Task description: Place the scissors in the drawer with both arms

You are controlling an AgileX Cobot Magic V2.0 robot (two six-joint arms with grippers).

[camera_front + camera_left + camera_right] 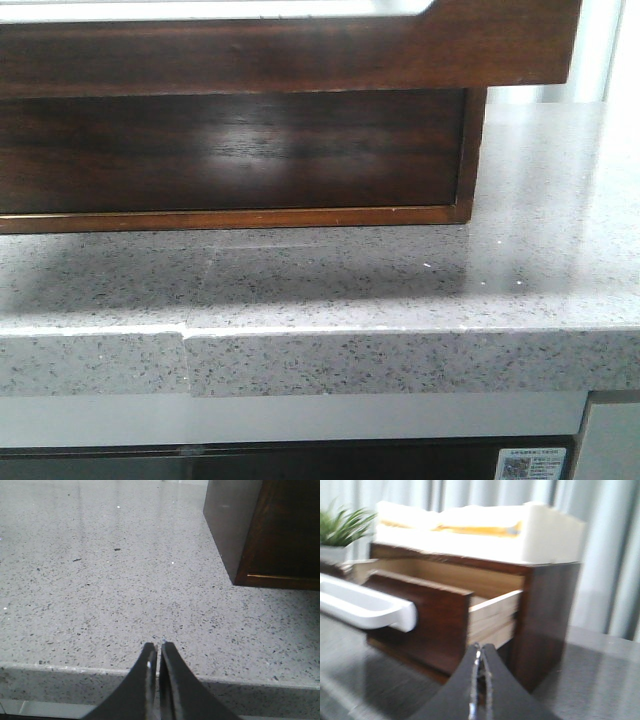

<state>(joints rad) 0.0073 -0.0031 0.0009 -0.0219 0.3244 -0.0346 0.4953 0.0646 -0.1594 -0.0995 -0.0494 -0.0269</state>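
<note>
Glossy dark wooden drawer (420, 615), speckled stone counter (400, 290)

The drawer (300, 50) sticks out over the counter (400, 280) and blocks me up high. To the right of the cabinet (230, 150), bare counter gives me room.

Drawer (420, 610) pulled open; right gripper (481, 652) closed
</note>
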